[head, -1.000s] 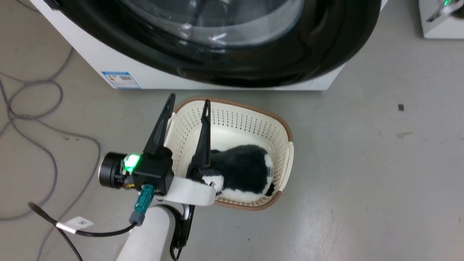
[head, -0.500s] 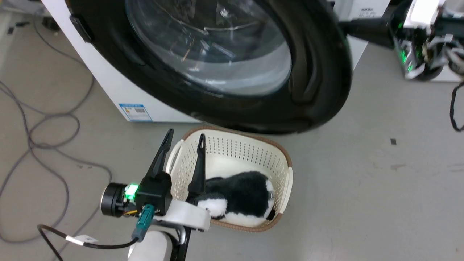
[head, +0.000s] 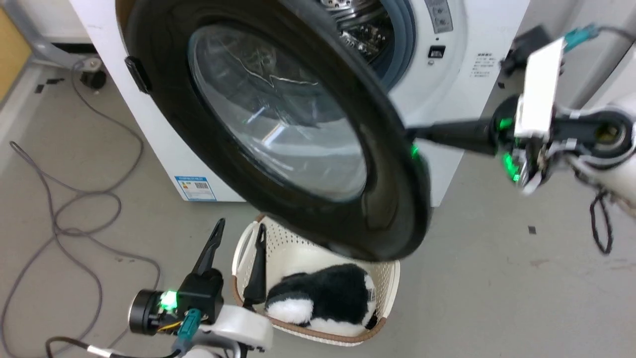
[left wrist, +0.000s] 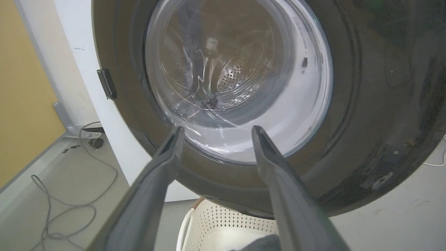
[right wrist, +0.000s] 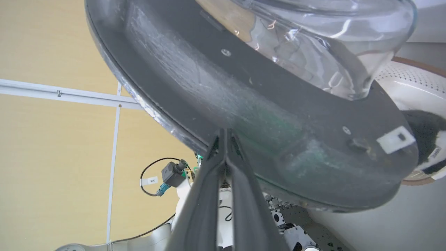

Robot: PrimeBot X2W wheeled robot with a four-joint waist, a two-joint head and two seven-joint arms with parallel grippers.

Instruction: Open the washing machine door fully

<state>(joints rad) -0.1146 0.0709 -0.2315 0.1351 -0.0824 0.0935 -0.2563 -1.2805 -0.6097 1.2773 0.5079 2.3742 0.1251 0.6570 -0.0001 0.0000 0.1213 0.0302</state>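
Right pincer (right wrist: 224, 132), fingers closed together, bears on the door's (right wrist: 244, 101) inner rim; push it left along the hinge arc. Left pincer (head: 241, 224) hangs wide.

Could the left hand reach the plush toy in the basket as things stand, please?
Probably yes: the left hand is open well above the basket with the plush toy; the washing machine door overhangs just the far end.

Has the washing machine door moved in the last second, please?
Yes. Though the camera shifted, the washing machine door has swung out from the washing machine front, exposing the drum and overhanging the basket.
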